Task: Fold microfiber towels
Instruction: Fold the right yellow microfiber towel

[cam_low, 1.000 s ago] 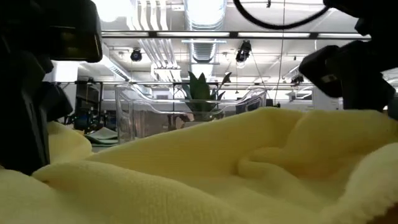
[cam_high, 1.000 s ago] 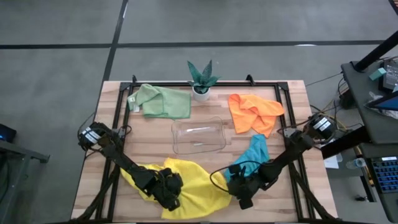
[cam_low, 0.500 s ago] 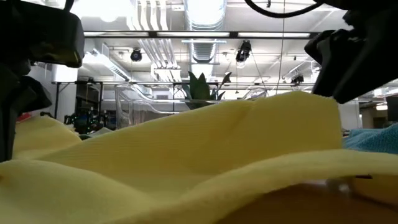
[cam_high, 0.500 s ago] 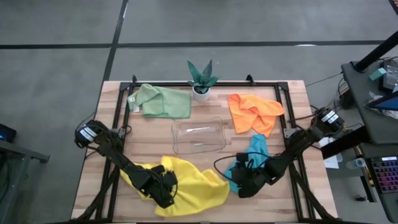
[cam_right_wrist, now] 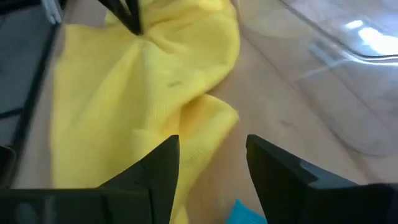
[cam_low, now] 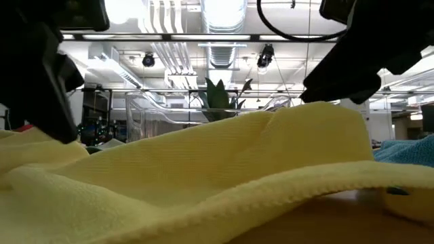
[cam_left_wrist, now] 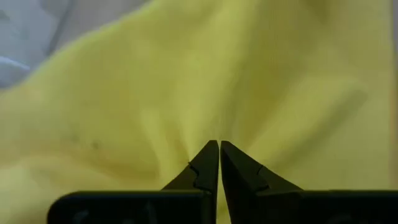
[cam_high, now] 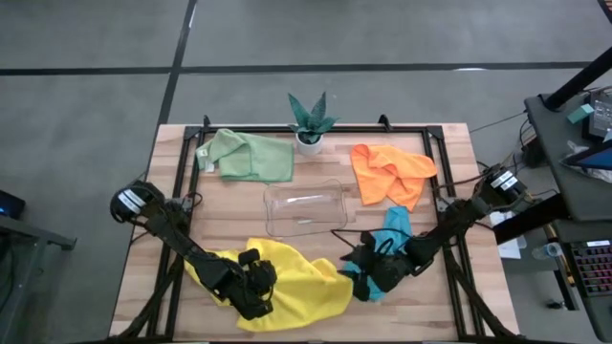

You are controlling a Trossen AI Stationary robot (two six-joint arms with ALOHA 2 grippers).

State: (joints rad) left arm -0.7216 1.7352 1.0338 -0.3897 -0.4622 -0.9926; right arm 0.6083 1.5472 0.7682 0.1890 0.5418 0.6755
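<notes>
Yellow towel point(cam_high: 287, 287): crumpled at the desk's point(cam_high: 449, 315) front edge. We find the left gripper point(cam_left_wrist: 219, 152) pinched shut on its cloth. Right gripper point(cam_right_wrist: 211, 155): fingers apart, empty, just beside the towel's right corner; the teal towel point(cam_high: 392, 229) seemingly under that arm. Orange towel point(cam_high: 390, 172) and green towel point(cam_high: 251, 156): back edge.

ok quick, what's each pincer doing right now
Left pincer: closed, pinching the yellow towel.
Right pincer: open, holding nothing, over the table at the yellow towel's edge.
</notes>
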